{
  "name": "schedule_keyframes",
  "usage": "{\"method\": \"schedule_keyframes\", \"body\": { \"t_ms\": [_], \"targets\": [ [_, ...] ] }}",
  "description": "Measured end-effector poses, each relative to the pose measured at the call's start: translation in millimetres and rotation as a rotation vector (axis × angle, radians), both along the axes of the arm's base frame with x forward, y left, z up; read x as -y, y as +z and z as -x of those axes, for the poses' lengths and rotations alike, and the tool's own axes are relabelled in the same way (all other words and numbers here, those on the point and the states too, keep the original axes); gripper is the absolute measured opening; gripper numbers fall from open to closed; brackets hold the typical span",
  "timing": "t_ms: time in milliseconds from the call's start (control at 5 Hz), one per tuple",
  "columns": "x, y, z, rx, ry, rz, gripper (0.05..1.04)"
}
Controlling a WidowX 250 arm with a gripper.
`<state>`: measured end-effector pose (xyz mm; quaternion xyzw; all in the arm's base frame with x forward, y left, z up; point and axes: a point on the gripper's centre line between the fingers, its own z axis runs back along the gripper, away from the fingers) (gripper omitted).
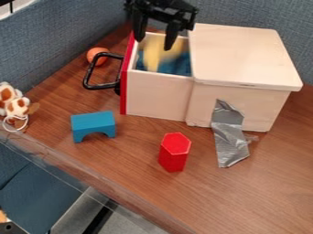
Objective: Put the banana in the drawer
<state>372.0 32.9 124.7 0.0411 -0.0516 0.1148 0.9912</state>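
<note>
The place looks like a lab: blue office-style panels [250, 16] behind the drawer box [241, 55], toy blocks [174, 153] before it.

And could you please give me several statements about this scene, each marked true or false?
The pale wooden drawer with a red front is pulled open. True.
The black two-finger gripper has its fingers closed together. False: the gripper's fingers are spread apart.
The yellow banana shows at the drawer's opening. True.
The red hexagonal block lies on its side. False: the red block stands upright.
The blue arch-shaped block rests on the brown wooden table. True.
</note>
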Motion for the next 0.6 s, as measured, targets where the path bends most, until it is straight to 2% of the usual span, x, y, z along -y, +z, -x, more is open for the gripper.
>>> {"method": "schedule_keyframes", "body": {
  "t_ms": [200,400,600],
  "targets": [
    [2,0.1,1,-0.008,0.004,0.000,1.007],
    [7,15.1,5,0.009,0.000,-0.005,1.003],
    [6,47.7,17,0.055,0.012,-0.021,0.999]
  ]
}}
